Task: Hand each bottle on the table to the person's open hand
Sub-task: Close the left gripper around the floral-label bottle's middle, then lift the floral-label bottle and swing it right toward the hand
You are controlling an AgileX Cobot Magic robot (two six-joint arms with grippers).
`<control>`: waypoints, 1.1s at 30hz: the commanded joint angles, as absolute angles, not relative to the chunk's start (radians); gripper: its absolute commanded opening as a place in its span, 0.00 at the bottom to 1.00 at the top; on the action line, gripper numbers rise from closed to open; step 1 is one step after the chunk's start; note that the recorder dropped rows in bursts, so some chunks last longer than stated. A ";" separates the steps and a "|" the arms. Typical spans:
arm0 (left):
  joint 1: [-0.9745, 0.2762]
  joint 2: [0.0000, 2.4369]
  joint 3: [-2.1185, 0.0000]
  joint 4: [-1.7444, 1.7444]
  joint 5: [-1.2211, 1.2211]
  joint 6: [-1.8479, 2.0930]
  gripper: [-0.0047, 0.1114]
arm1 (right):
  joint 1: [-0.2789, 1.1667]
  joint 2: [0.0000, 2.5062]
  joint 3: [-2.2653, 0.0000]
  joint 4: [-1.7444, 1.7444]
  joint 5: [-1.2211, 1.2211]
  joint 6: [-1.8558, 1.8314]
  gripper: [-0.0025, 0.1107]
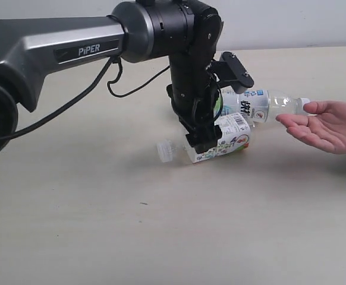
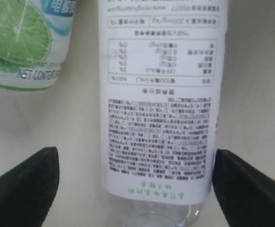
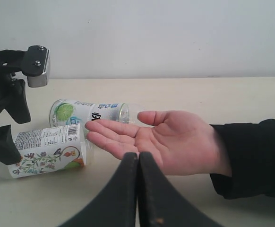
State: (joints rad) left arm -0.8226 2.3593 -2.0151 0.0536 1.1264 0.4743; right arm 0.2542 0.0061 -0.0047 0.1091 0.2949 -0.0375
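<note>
1. My left gripper (image 2: 136, 187) gapes, straddling the bottle (image 2: 161, 118) lying on the table (image 2: 255, 71); centre on its label, close gently (thin plastic dents);
2. Right gripper (image 3: 138, 161) clenched, empty; carry toward the hand (image 1: 327, 126).

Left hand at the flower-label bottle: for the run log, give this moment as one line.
left hand: open, astride flower-label bottle | right hand: shut, empty | lime-label bottle: lying down | person's open hand: empty

Left gripper (image 2: 136, 187) points down, jaws wide apart; right gripper (image 3: 138, 158) closed tight
</note>
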 commanded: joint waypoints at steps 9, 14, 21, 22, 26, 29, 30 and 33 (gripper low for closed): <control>-0.826 2.392 -2.022 0.044 1.130 0.453 0.62 | 0.256 0.000 0.000 0.107 0.287 -0.039 0.02; -0.826 2.386 -2.022 0.046 1.178 0.453 0.18 | 0.256 0.000 0.000 0.107 0.287 -0.039 0.02; -0.827 2.373 -2.022 0.042 1.221 0.425 0.04 | 0.256 0.000 0.000 0.107 0.287 -0.039 0.02; -0.827 2.364 -2.022 0.042 1.221 0.397 0.04 | 0.256 0.000 0.000 0.107 0.287 -0.039 0.02; -0.827 2.321 -2.022 0.040 1.221 0.296 0.04 | 0.256 0.000 0.000 0.107 0.287 -0.039 0.02; -0.827 2.284 -2.022 0.020 1.221 0.240 0.04 | 0.256 0.000 0.000 0.107 0.287 -0.039 0.02; -0.827 2.269 -2.022 0.000 1.221 0.225 0.04 | 0.256 0.000 0.000 0.107 0.287 -0.039 0.02; -0.828 2.233 -2.022 -0.061 1.221 0.198 0.04 | 0.256 0.000 0.000 0.107 0.287 -0.039 0.02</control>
State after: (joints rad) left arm -0.8226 2.2763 -2.0151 0.0000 1.2195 0.2388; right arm 0.2542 0.0061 -0.0047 0.1091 0.2949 -0.0375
